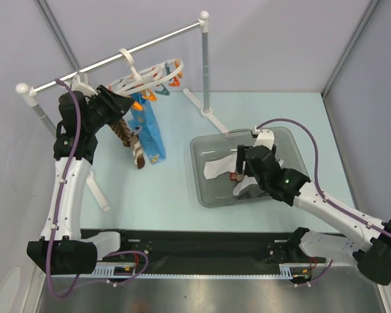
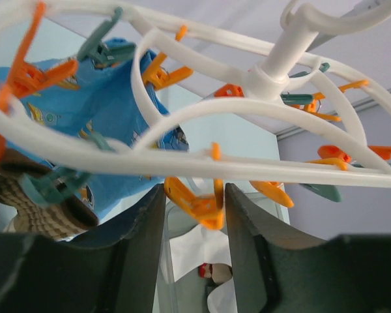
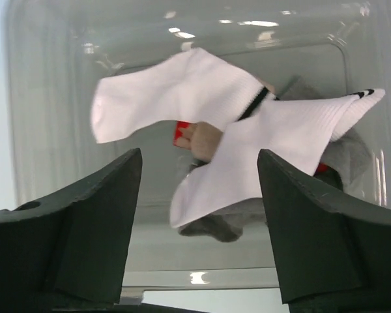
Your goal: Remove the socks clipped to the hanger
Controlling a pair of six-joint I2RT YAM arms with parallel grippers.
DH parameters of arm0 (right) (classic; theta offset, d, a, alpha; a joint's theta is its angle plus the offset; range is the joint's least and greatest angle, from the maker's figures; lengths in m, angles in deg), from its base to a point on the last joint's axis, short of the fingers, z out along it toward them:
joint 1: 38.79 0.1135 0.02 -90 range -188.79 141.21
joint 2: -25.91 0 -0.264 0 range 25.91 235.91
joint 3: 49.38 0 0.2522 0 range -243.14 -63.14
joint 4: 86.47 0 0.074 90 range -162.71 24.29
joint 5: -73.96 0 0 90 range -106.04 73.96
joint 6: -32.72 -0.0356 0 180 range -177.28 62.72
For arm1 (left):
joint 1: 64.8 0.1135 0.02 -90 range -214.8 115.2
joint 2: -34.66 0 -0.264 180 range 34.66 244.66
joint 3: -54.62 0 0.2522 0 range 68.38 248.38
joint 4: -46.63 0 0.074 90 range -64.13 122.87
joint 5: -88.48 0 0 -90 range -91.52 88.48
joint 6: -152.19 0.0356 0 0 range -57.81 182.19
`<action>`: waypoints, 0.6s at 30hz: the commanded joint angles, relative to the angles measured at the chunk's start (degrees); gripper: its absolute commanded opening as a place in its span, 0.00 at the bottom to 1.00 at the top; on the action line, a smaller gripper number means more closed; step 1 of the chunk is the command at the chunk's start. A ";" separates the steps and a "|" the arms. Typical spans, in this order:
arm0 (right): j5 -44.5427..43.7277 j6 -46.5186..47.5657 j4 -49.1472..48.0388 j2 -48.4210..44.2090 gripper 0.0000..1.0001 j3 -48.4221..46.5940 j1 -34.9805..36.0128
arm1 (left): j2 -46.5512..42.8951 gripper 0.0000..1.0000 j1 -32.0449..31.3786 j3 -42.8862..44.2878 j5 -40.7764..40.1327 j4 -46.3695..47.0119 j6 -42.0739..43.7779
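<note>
We see a grey translucent plastic bin (image 1: 212, 192) on the pale blue table (image 1: 163, 189). It holds two white socks (image 3: 176, 94), with a grey sock (image 3: 212, 225) beneath them and something red and beige that we cannot make out. The right tool (image 3: 200, 156) hovers just above the bin, jaws wide apart, gripping nothing.

The white plastic oval ring hanger (image 2: 270, 81) hangs from a long white rail (image 1: 98, 62). A brown sock with tan stripes (image 1: 135, 149) and a bright blue printed cloth (image 1: 150, 130) dangle from its clips. The left tool (image 2: 194, 192) is raised to the ring, jaws partly parted either side of an orange clip (image 2: 195, 205). We cannot tell whether they touch it.
</note>
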State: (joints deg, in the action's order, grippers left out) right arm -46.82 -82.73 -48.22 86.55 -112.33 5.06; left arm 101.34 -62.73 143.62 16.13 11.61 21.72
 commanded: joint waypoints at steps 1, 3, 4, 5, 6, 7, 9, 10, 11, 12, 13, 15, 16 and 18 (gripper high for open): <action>-3.40 4.07 -7.41 -0.97 0.78 -4.07 6.99 | -1.55 0.47 0.40 3.24 2.30 -0.72 0.83; -4.28 7.94 -17.21 0.60 0.80 -3.81 11.23 | -1.55 0.49 0.40 3.94 2.91 -1.15 0.92; -4.20 9.88 -21.29 1.84 0.80 -3.03 14.73 | -1.72 0.49 0.40 3.95 3.18 -1.07 0.92; -3.85 14.16 -30.98 3.07 0.80 -2.41 16.51 | -1.64 0.50 0.40 4.03 3.35 -0.98 0.66; -2.19 15.94 -36.04 6.47 0.80 -1.71 17.57 | -1.81 0.51 0.40 4.03 3.88 -0.98 0.57; -1.04 17.53 -40.70 8.59 0.80 -1.09 18.45 | -1.81 0.51 0.40 4.03 4.06 -0.81 0.48; 2.65 21.84 -51.53 14.03 0.78 -2.48 19.95 | -1.90 0.52 0.40 3.77 4.58 -0.63 0.13; 3.53 23.07 -54.00 19.29 0.78 -3.62 20.30 | -1.73 0.52 0.40 3.86 5.11 -0.45 0.04; 4.41 24.91 -58.63 22.47 0.77 -7.03 20.74 | -1.64 0.53 0.40 4.03 5.38 -0.45 -0.14; 6.77 25.27 -61.03 25.20 0.77 -8.54 21.09 | -1.55 0.53 0.40 4.12 5.73 -0.28 -0.40; 7.92 26.93 -63.40 30.62 0.76 -10.38 21.27 | -1.63 0.53 0.40 3.95 6.86 0.07 -0.58; 12.14 29.56 -70.09 35.31 0.74 -15.30 21.62 | -1.72 0.53 0.31 3.77 7.92 0.95 -1.45; 12.59 30.11 -71.85 38.12 0.72 -16.98 21.62 | -1.81 0.53 0.22 3.60 8.36 1.30 -1.72; 12.94 31.77 -75.55 44.98 0.67 -22.75 21.53 | -1.99 0.54 0.04 3.33 9.68 1.66 -1.72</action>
State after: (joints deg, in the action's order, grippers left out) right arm -37.31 -56.70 -108.32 126.44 -127.21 26.26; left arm 101.07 -62.73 145.02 21.87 10.19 21.42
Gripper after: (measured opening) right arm 0.686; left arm 0.535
